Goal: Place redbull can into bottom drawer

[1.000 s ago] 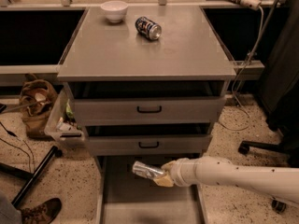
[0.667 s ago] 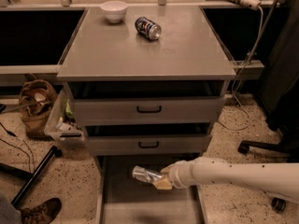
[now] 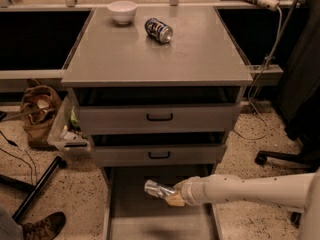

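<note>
While the bottom drawer stands pulled out with its flat grey floor showing, the gripper hangs low over that floor, a little right of the drawer's middle. Its tan fingers pinch one end of the redbull can, which lies nearly level, its free end pointing toward the drawer's left rail. The pale arm reaches in across the drawer's right rail. High above the drawer, on the cabinet's surface, a stubby dark blue can lies on its side near a white bowl; neither matters here.

I'd judge this to be the placing step: the can is over the drawer but seems not yet set down. The next move calls for a short lowering until it rests on the floor, then spreading the fingers and lifting clear without nudging it. Lying on its side, it may roll toward a rail once freed.
</note>
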Robot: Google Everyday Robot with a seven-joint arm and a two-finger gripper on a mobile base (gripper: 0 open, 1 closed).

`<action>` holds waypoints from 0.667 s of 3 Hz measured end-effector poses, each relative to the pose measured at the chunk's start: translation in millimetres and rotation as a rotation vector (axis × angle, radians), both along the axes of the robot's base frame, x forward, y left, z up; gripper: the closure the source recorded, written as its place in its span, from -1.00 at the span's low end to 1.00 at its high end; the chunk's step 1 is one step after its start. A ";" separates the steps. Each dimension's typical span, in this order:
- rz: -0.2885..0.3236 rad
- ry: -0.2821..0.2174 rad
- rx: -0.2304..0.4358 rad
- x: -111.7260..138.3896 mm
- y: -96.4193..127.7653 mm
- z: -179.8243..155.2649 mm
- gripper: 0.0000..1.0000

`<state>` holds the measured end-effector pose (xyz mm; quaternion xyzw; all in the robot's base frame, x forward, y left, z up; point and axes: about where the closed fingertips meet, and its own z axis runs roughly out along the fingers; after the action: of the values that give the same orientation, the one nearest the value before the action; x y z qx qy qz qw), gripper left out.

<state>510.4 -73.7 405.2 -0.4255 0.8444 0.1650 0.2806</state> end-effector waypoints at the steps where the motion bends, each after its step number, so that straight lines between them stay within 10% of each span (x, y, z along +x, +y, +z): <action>1: -0.135 0.039 -0.013 4.6 -20.6 -55.2 1.00; 2: -0.254 0.081 0.017 11.8 -37.5 -102.0 1.00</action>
<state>522.2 -111.2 303.2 -0.3059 0.9007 0.1524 0.2682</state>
